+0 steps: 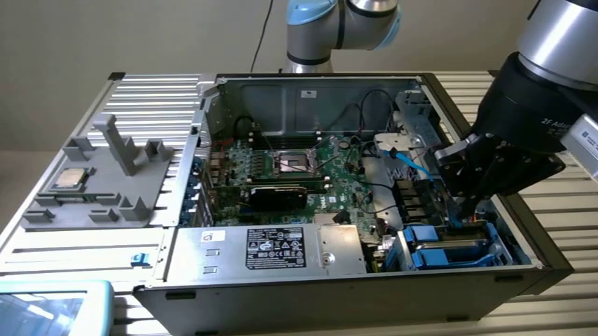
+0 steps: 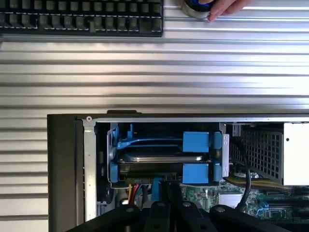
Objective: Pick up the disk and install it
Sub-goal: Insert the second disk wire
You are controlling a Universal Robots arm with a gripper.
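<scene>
Hanging over the open computer case point(image 1: 280, 91) at the exterior view's right, the black tool point(image 1: 464, 207) has its fingers drawn fully together, and nothing can be seen held between them. Its tips dip into the corner of the case where the drive bay sits. The disk point(image 1: 449, 246) lies in that bay, its silver-grey metal body framed by the bright blue plastic carrier, just beside and below the tool's tips; whether the tips touch it cannot be told. In the wrist view the disk point(image 2: 161, 157) sits flat in the bay with blue tabs on either side, and the closed tool point(image 2: 164, 205) stands near it with coloured cables point(image 2: 133, 191) close by. Elsewhere in the case are the green motherboard point(image 1: 290, 175) and a large silver box with a black label point(image 1: 271, 248). On the ribbed counter point(image 1: 140, 87) a grey fixture point(image 1: 103, 182) carries a small square CPU chip point(image 1: 70, 179). A keyboard point(image 2: 82, 17) and a person's fingertip point(image 2: 227, 7) rest on the counter well apart from the case.
</scene>
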